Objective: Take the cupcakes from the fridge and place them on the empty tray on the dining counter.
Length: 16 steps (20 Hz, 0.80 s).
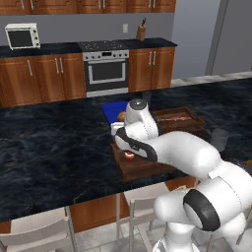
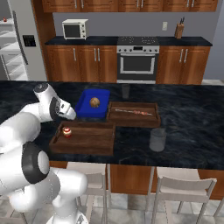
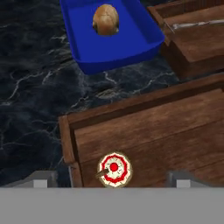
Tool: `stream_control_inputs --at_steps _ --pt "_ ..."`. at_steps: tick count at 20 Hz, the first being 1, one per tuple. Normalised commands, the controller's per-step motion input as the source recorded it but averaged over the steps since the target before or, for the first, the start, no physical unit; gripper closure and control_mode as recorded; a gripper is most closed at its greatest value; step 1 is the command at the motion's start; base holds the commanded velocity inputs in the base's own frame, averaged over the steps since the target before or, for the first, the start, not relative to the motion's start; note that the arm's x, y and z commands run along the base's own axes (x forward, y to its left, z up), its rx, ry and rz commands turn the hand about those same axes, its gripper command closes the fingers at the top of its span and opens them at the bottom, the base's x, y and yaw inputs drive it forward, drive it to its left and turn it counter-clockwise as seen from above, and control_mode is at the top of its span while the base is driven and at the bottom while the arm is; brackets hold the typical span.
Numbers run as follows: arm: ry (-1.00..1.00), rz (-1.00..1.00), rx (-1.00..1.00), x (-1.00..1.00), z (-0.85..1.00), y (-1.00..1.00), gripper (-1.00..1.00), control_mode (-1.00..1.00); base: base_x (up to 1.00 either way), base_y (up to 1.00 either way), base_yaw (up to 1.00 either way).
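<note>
One cupcake [image 3: 113, 168] with a red-and-white top sits at the left end of the dark-brown wooden tray [image 3: 175, 131] on the black marbled dining counter [image 3: 35, 87]. My gripper [image 3: 112, 178] hovers just above it, open, with a fingertip on each side and nothing between them. From the right base, the cupcake [image 2: 67, 131] rests on the tray [image 2: 92, 139] below my hand. From the left base, the cupcake [image 1: 129, 156] peeks out under the arm. The fridge [image 2: 24, 39] stands at the far left with its shelves showing.
Behind the tray, a blue tray [image 2: 85, 109] holds a round brown bun [image 2: 94, 103]. A second wooden tray [image 2: 133, 114] carries a skewer. A glass [image 2: 157, 139] stands right of the tray, a darker cup [image 2: 125, 91] farther back. Stools line the counter's near edge.
</note>
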Motion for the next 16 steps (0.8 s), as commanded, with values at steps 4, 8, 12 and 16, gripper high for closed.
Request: stream_control_inputs --at_steps 4,8,12,16 --pt "-0.16 0.00 0.04 -0.54 1.00 -0.05 -1.00 -1.00 0.00 0.00 0.00" --pt "-0.03 0.06 0.02 -0.75 1.00 -0.21 -1.00 -1.00 0.00 0.00 0.00" --pt "0.00 0.09 0.00 -0.88 1.00 -0.27 -1.00 -1.00 0.00 0.00 0.00" --pt "0.05 0.11 0.00 -0.98 0.99 -0.36 -1.00 -1.00 0.00 0.00 0.00"
